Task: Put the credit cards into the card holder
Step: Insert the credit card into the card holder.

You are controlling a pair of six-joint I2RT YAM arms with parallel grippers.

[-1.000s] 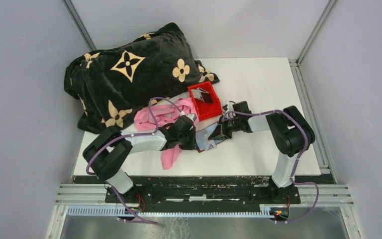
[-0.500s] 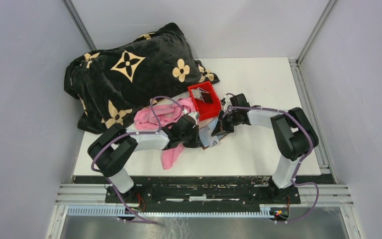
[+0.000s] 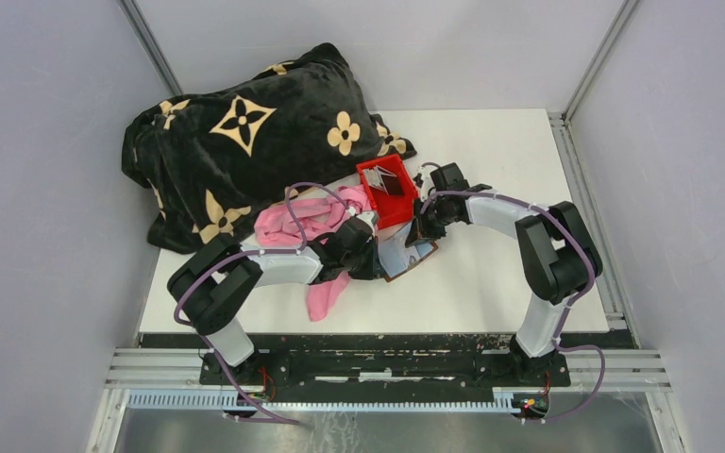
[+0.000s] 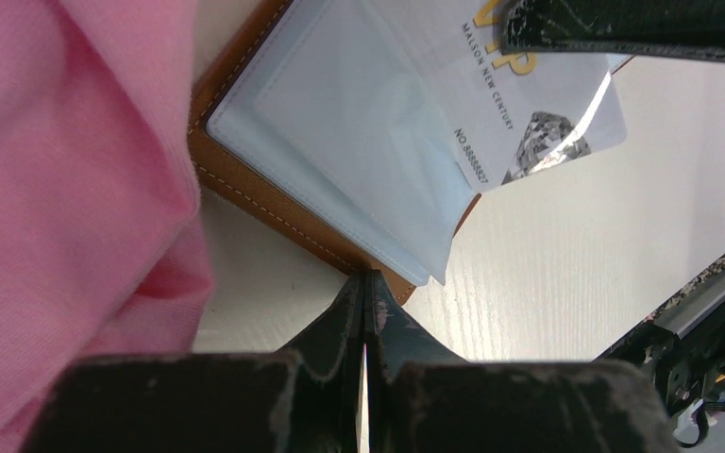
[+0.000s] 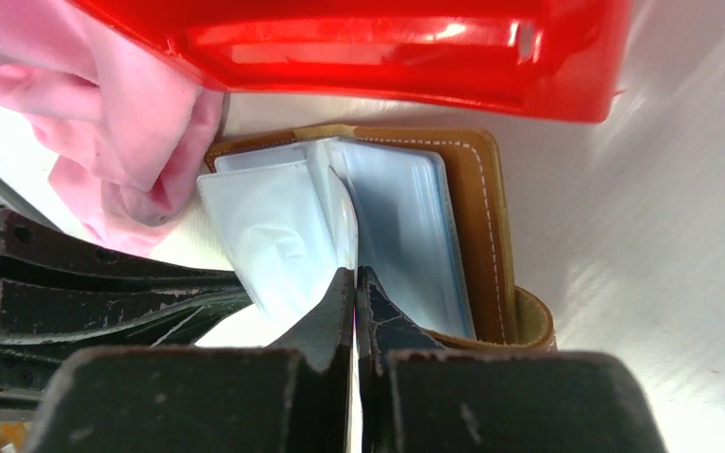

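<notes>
- Fingers of my left gripper are pressed together, their tip touching the near brown edge of the small brown leather card holder. The holder lies open on the white table.
- My right gripper is likewise closed tight. Its tip sits at the fold between the holder's pale clear pocket leaves, and I cannot tell whether a leaf is nipped between the fingers.
- One silvery credit card with gold lettering and a diamond picture has one end under a clear pocket leaf. Its other end sticks out past the holder over the table.
- More small grey and dark cards lie in the red plastic bin, just behind the holder.
- A crumpled pink cloth touches the holder's left side, and a black blanket with gold flowers lies beyond it.
</notes>
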